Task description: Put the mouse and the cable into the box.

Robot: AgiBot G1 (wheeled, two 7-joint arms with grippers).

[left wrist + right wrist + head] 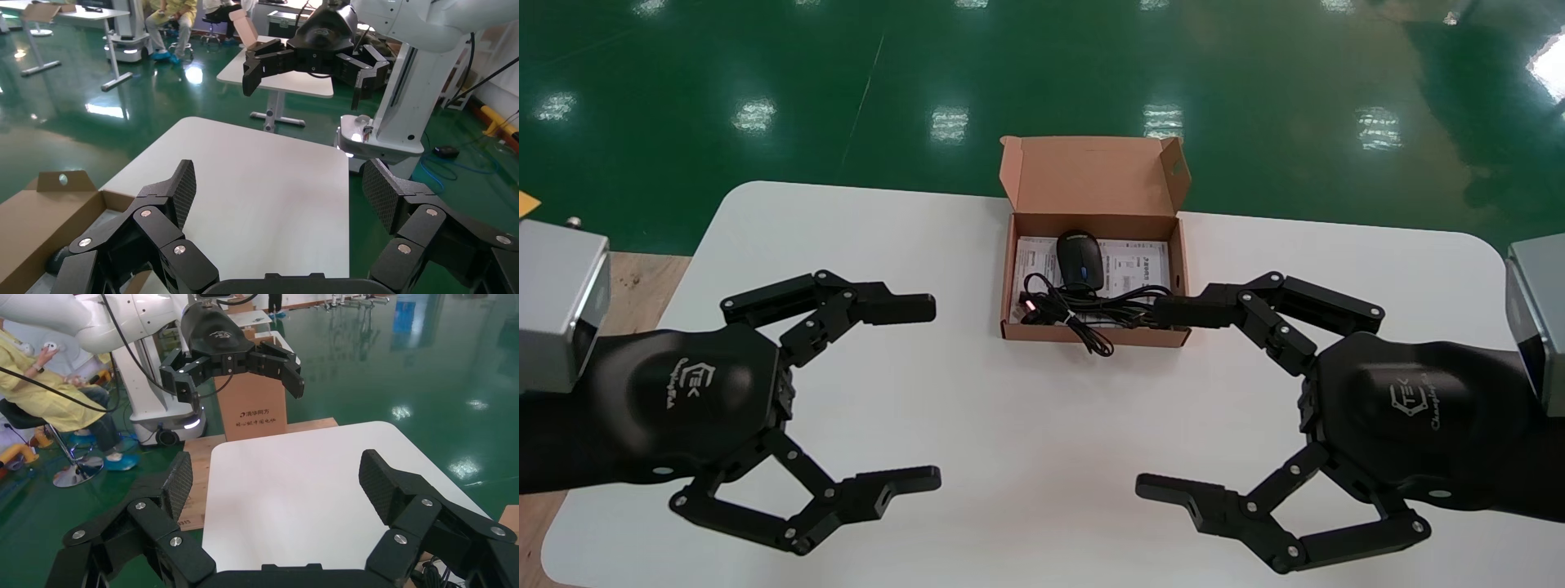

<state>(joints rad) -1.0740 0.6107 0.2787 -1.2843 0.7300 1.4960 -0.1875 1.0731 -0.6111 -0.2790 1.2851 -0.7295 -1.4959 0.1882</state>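
An open cardboard box (1182,269) stands at the table's far middle, lid flap up. Inside it lies a black mouse (1079,260) on a white leaflet. The black cable (1083,314) is bundled in the box's near part, with a loop hanging over the front wall onto the table. My left gripper (915,395) hovers open at the near left, empty. My right gripper (1164,400) hovers open at the near right, empty; its far fingertip is close to the box's front right corner. In the left wrist view the box (37,220) shows beside the left gripper (278,190).
The white table (1026,425) has rounded corners and green floor behind it. A wooden pallet (633,286) lies left of the table. In the right wrist view the right gripper (275,478) faces bare tabletop, with the left arm beyond.
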